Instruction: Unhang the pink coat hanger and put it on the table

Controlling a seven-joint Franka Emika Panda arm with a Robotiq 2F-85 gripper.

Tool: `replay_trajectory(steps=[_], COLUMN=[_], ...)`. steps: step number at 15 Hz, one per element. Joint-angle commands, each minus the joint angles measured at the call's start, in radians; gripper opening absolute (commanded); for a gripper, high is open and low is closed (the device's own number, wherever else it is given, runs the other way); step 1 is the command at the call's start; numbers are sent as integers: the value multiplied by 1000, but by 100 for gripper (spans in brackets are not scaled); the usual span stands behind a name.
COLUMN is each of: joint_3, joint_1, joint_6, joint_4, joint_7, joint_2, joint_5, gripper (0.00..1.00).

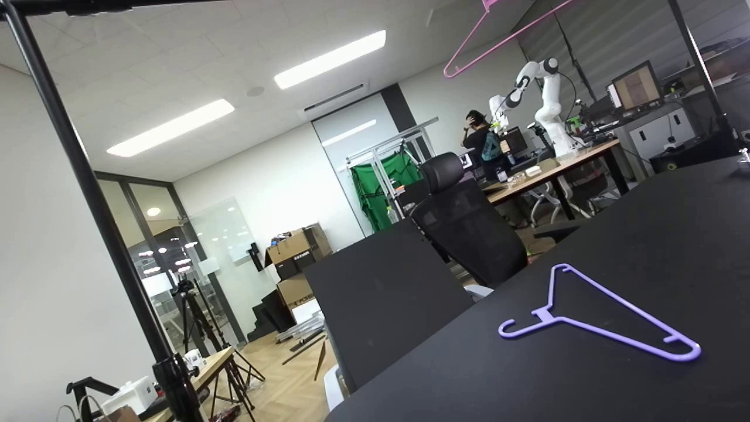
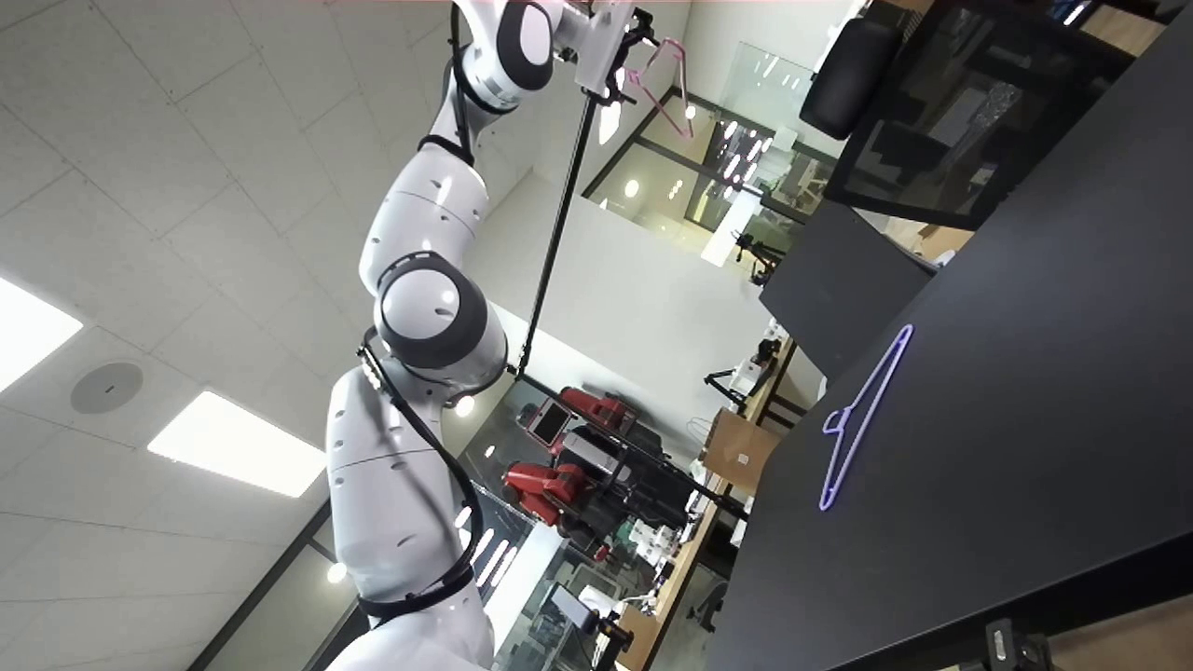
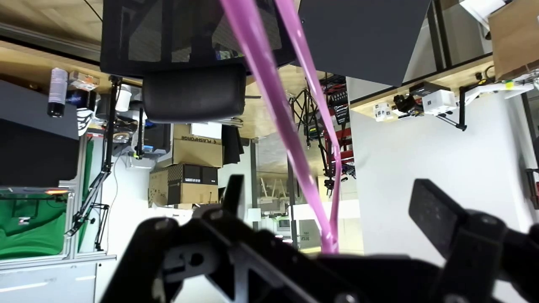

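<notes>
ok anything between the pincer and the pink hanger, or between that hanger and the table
Nothing visible stands between the pincer and the pink hanger, which shows between its open jaws. In both exterior views, the purple hanger lies on the table and could obstruct a landing right there.

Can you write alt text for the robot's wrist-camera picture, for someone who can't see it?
A pink coat hanger slants between the wide-open jaws of a black robot gripper. Behind, upside down, are a black mesh office chair and stacked cardboard boxes.
</notes>
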Motion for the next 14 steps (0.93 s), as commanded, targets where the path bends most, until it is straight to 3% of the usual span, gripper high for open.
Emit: replay_trajectory(steps=[1,7,8,9,11,14], joint_3=[23,96,101,108,119,130], joint_1=[6,-1,1,2,3,1], joint_6=[33,84,103,118,156,179], joint_4=[10,27,32,36,38,31], joint_7=[-15,-89,-109,-133,-183,-218], joint_2=[9,22,26,29,32,31], joint_5=[31,120,128,137,151,166], gripper=[100,100,95,74,70,48])
